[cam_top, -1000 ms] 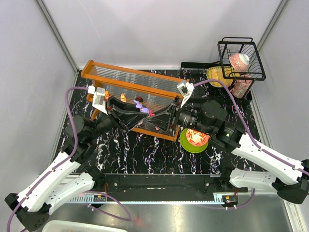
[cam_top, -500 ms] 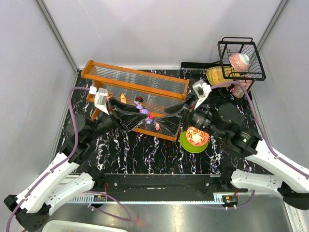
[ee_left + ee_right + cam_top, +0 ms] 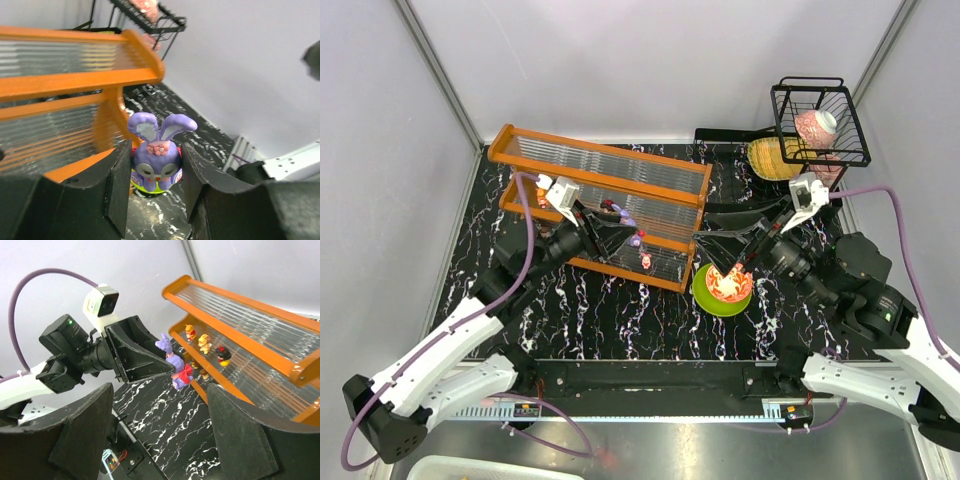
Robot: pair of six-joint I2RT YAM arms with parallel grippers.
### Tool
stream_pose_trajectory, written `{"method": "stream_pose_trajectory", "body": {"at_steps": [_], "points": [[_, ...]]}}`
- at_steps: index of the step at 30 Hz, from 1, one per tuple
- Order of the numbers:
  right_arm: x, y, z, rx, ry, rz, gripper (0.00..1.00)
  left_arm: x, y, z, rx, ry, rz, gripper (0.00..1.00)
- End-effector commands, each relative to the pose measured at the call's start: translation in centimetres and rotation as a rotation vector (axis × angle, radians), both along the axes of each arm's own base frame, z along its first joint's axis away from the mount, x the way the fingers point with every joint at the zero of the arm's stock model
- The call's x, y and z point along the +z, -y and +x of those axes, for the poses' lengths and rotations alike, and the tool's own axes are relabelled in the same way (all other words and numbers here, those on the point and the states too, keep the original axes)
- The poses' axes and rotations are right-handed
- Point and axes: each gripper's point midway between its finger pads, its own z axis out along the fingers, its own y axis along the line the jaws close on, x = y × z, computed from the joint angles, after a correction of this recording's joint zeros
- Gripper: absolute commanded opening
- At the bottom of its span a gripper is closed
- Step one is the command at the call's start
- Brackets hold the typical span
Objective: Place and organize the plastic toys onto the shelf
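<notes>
We see a purple rabbit toy (image 3: 157, 160) with a pink flower, low centre in the left wrist view, beside the orange-framed shelf (image 3: 75, 80) with clear ribbed panels. The desk (image 3: 620, 310) is black with white veining, and the green plate (image 3: 704, 301) holds a red-patterned bowl (image 3: 728, 283).

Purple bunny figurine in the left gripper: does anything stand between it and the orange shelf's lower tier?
Nothing visible does. The purple bunny figurine hangs beside the orange-framed clear-panelled shelf; three plastic figurines stand farther along its lower tier.
</notes>
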Motion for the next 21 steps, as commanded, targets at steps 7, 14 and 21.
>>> {"method": "stream_pose_trajectory", "body": {"at_steps": [7, 14, 21], "points": [[0.0, 2.5, 1.0, -0.120, 0.018, -0.036, 0.83, -2.1, -0.5, 4.3, 0.234, 0.125, 0.055, 0.00], [-0.4, 2.9, 1.2, -0.144, 0.024, -0.060, 0.84, -4.4, 1.0, 6.8, 0.300, 0.132, 0.115, 0.00], [-0.6, 4.0, 1.3, -0.177, 0.030, -0.077, 0.86, -6.3, 3.0, 8.9, 0.330, 0.137, 0.162, 0.00]]}}
